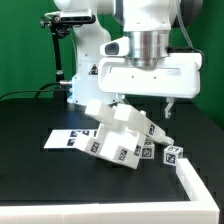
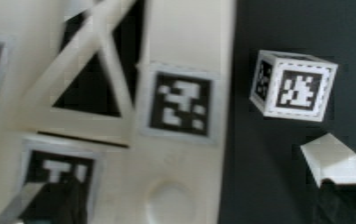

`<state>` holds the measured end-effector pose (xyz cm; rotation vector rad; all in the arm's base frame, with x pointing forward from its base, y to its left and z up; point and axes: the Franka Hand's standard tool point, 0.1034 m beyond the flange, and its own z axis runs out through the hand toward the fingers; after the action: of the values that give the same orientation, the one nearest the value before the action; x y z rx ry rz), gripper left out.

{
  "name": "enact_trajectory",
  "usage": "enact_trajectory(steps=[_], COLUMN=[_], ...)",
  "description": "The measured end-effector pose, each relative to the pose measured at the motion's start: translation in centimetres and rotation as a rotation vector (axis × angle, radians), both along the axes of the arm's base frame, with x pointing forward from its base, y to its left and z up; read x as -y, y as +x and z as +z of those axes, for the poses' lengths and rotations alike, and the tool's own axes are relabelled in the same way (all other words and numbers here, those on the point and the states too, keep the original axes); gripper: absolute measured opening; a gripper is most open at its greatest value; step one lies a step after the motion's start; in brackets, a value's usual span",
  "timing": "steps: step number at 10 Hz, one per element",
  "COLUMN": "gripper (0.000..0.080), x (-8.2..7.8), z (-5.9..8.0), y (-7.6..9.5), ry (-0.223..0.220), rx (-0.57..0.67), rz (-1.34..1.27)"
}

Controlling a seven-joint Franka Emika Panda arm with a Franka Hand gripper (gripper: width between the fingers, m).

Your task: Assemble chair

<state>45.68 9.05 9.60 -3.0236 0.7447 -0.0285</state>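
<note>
While the arm (image 1: 150, 40) hangs over the black table (image 1: 30, 175), the scene can be read from the exterior view's left to its right. At the left, the marker board (image 1: 66, 139) is seen lying flat on the table. Just right of it, the chair (image 1: 122, 135) parts are gathered in a tilted white cluster near the table's middle, tags showing on several faces. The gripper (image 1: 146, 108) is held right above this cluster, its jaws spread wide with nothing between them. In the wrist view, the cross-braced frame (image 2: 104, 60) is seen close below, and one fingertip (image 2: 335, 160) stands clear of it. Further right, a small tagged block (image 1: 173, 154) is set apart, beside the corner rail (image 1: 195, 180) at the near right.
</note>
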Motion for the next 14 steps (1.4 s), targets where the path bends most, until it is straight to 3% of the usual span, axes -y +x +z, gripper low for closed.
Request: enact_trajectory(steps=[2,5,7,8,14], gripper=[0.0648,0.0648,0.0648,0.0648,0.0648], x=[1.0,1.0,-0.3,0.0,5.2], z=[0.0,0.2,0.2,0.2,-0.2], y=[1.0,1.2,1.5,1.7,3.4], ry=[-0.008,-0.008,-0.007,-0.01,-0.045], rx=[0.029,0.04,0.069,0.078,0.086], rz=[0.02,0.028,-0.013,0.006,0.147])
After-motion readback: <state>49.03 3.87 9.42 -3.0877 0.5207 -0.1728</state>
